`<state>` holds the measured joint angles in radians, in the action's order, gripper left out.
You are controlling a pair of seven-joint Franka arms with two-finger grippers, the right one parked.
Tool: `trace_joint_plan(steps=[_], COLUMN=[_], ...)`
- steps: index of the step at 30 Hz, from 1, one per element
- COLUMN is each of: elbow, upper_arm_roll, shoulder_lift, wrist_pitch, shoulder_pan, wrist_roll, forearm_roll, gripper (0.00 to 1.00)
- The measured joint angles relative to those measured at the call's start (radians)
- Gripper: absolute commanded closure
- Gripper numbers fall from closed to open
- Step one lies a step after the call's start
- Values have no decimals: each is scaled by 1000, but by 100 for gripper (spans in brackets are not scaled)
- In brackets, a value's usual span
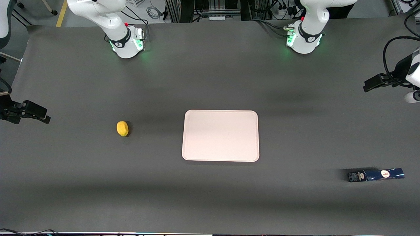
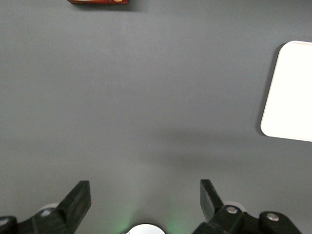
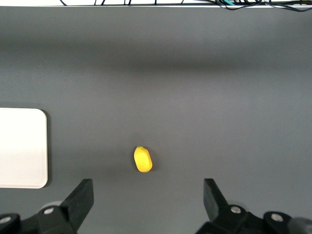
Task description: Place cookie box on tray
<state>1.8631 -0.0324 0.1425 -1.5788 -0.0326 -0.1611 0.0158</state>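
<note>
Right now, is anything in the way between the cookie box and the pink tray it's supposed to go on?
Nothing visible. Bare table lies between the cookie box and the tray. The yellow lump sits toward the parked arm's end. The left gripper hangs open above the table, farther from the front camera than the box.

Left wrist view: cookie box (image 2: 97, 1) cut off by frame edge, only a thin reddish-brown strip shows. Tray (image 2: 287, 92) cut off too, just one rounded end visible. Gripper (image 2: 145, 202): jaws stand wide apart over bare table (image 2: 146, 97), their bases run out of frame. Front view: gripper sits at frame edge, toward working arm's end of table, partly cropped; box print too small to read.
</note>
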Motion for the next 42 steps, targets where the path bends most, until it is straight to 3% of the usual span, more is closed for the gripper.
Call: trace_joint_plan(steps=[42], elbow=[-41], upper_arm_roll=[56], shoulder_lift=[-65], wrist_pitch=[-4], shoulder_pan=[-11], wrist_roll=[-1], forearm_roll=[-4], gripper=[0])
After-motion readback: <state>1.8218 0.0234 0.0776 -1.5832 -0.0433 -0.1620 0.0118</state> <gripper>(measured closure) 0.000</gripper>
